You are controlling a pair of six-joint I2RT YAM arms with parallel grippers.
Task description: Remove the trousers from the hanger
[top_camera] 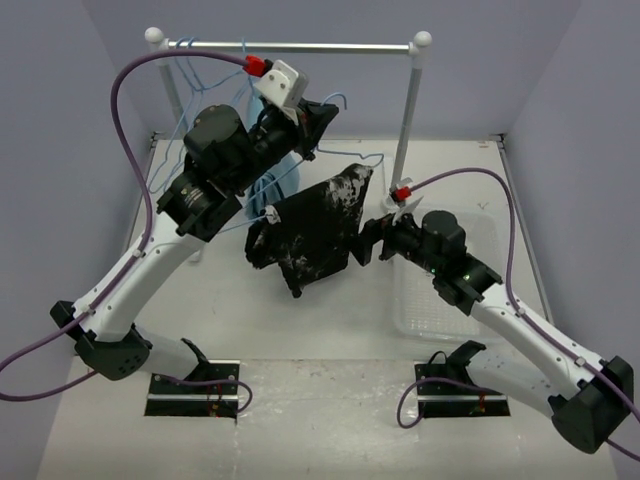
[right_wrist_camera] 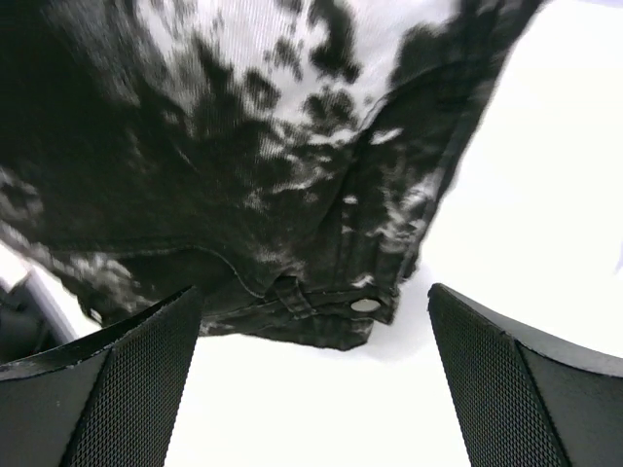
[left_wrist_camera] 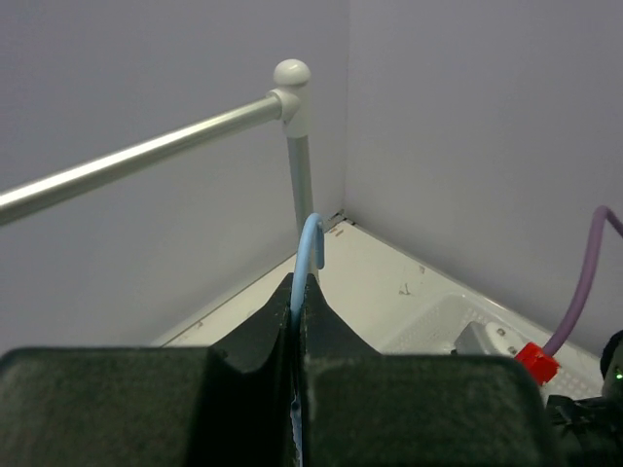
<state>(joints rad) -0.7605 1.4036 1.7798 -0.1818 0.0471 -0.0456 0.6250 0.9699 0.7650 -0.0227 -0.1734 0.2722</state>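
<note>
left gripper (left_wrist_camera: 297, 297) clamped on hanger (left_wrist_camera: 308, 243) | right gripper (right_wrist_camera: 311, 381) wide apart, empty, near trousers (right_wrist_camera: 243, 146)

The right gripper (top_camera: 369, 239) is seemingly reaching for the trousers.

Robot arms: two, the left arm (top_camera: 140, 270) at 8 o'clock and the right arm (top_camera: 525, 325) at 4 o'clock.
Grippers: two, the left gripper (top_camera: 325, 115) and the right gripper (top_camera: 365, 240).
Trousers (top_camera: 315, 225): one, at centre.
Hangers: one hanger (left_wrist_camera: 310, 238) in the left gripper; a bunch (top_camera: 200, 70) at 11 o'clock, too tangled to count.
Clothes rail (top_camera: 330, 46): one.
Clear tray (top_camera: 430, 315): one, at 3 o'clock.
Purple cables: two, the left cable (top_camera: 117, 95) and the right cable (top_camera: 465, 170).
Base plates: two, the left plate (top_camera: 195, 392) and the right plate (top_camera: 460, 397).
</note>
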